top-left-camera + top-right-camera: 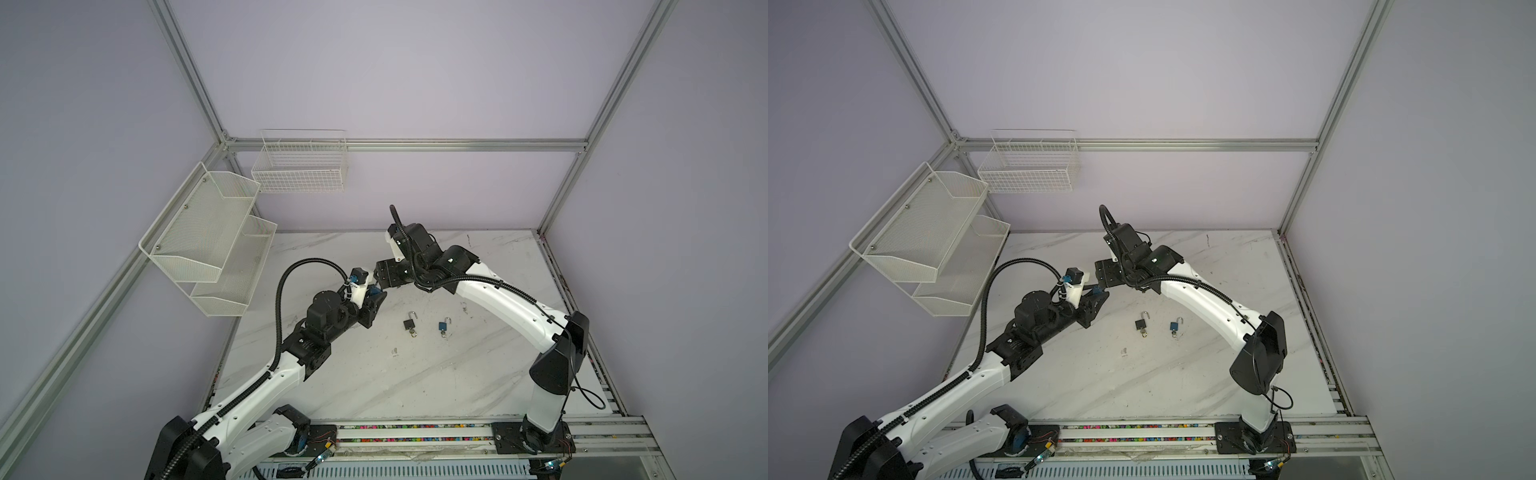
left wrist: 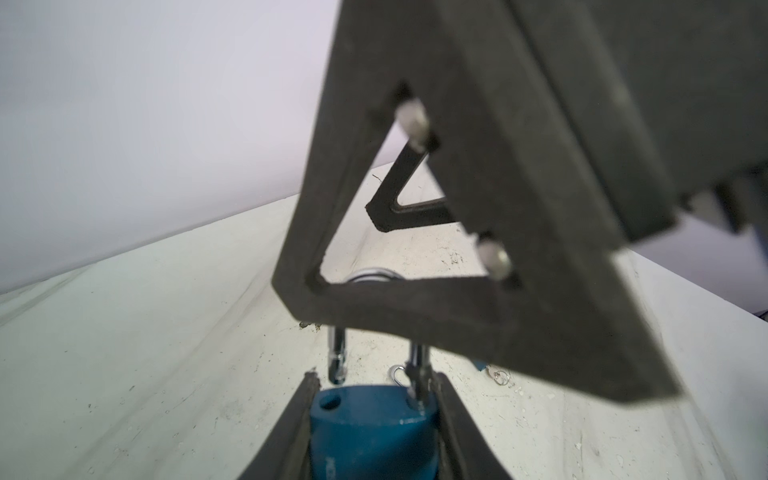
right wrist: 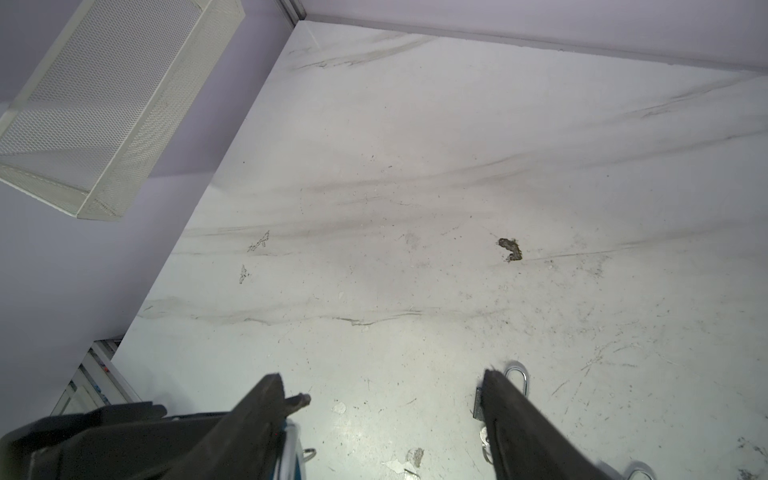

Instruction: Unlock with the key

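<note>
Grips the blue padlock (image 1: 377, 291) in the left gripper (image 2: 374, 376), pinched narrow on its body just left of centre in both top views, long axis running up-right, open shackle (image 2: 337, 353) aimed at the wide-spread, empty right gripper (image 3: 382, 386) close by.

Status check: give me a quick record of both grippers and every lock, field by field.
left gripper: shut on held lock
held lock: blue, shackle open, one leg out of its hole
right gripper: open, empty, close to left gripper
black lock: on table, open
loose blue lock: on table beside black lock, open
</note>
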